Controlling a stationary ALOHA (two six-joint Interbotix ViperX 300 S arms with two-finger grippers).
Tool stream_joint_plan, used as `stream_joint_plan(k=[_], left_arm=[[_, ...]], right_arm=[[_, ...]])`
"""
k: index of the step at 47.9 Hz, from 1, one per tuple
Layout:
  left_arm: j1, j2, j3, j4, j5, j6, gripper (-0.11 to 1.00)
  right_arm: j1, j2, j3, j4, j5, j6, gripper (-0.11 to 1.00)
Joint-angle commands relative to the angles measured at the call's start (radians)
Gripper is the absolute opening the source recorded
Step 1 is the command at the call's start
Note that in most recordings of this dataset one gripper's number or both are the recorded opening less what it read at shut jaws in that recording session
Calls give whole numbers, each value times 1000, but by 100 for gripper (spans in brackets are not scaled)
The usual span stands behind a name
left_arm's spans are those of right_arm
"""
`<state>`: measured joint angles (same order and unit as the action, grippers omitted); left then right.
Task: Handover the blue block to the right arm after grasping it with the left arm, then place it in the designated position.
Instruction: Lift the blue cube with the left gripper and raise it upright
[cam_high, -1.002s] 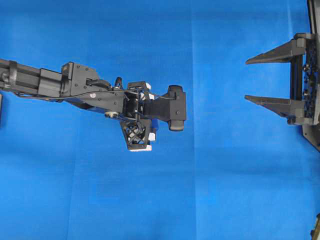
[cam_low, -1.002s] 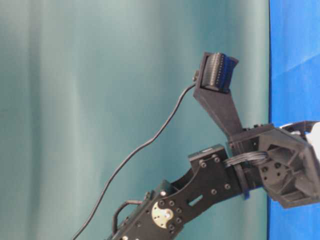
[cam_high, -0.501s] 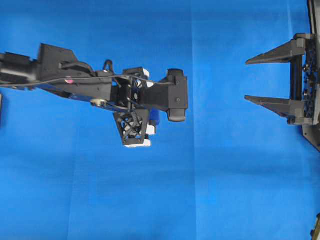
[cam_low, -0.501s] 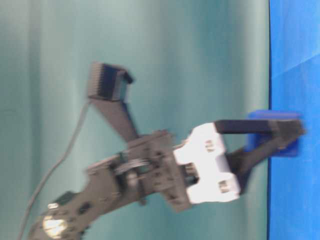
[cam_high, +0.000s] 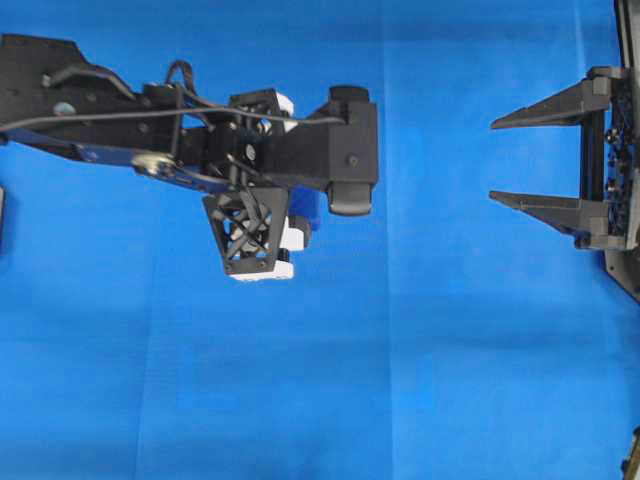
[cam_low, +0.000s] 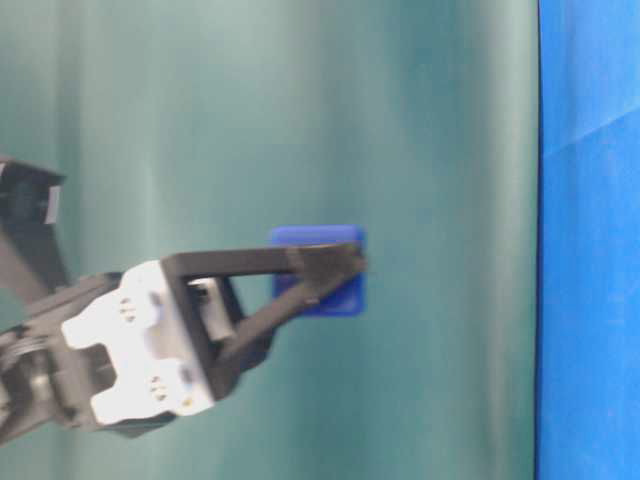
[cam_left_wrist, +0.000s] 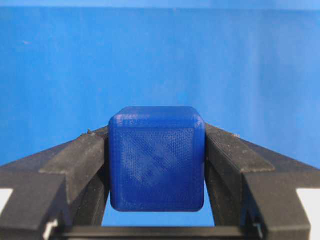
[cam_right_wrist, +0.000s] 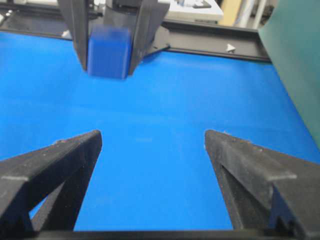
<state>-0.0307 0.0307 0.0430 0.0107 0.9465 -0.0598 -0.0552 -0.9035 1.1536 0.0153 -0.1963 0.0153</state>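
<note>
While left end effector (cam_left_wrist: 156, 165) clamps blue block (cam_left_wrist: 156, 158), right end effector (cam_right_wrist: 152, 150) gapes, well apart.

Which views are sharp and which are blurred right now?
Left wrist view: sharp; the blue block shows its surface texture between the left gripper fingers. Right wrist view: the block is smeared and soft, and the right gripper fingers are soft-edged up close. Table-level view: slight blur on the arm, block edges readable. Overhead view: crisp, even light, no glare on the blue cloth.
</note>
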Motion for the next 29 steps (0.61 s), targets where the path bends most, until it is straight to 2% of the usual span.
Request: stream_joint_plan(k=[1, 29], left_arm=[[-2, -43, -43, -2, 25, 2, 46], [-2, -51, -40, 5, 38, 0, 46]], right_arm=[[-3, 5, -23, -2, -5, 0, 97], [-3, 6, -23, 0, -3, 0, 97]])
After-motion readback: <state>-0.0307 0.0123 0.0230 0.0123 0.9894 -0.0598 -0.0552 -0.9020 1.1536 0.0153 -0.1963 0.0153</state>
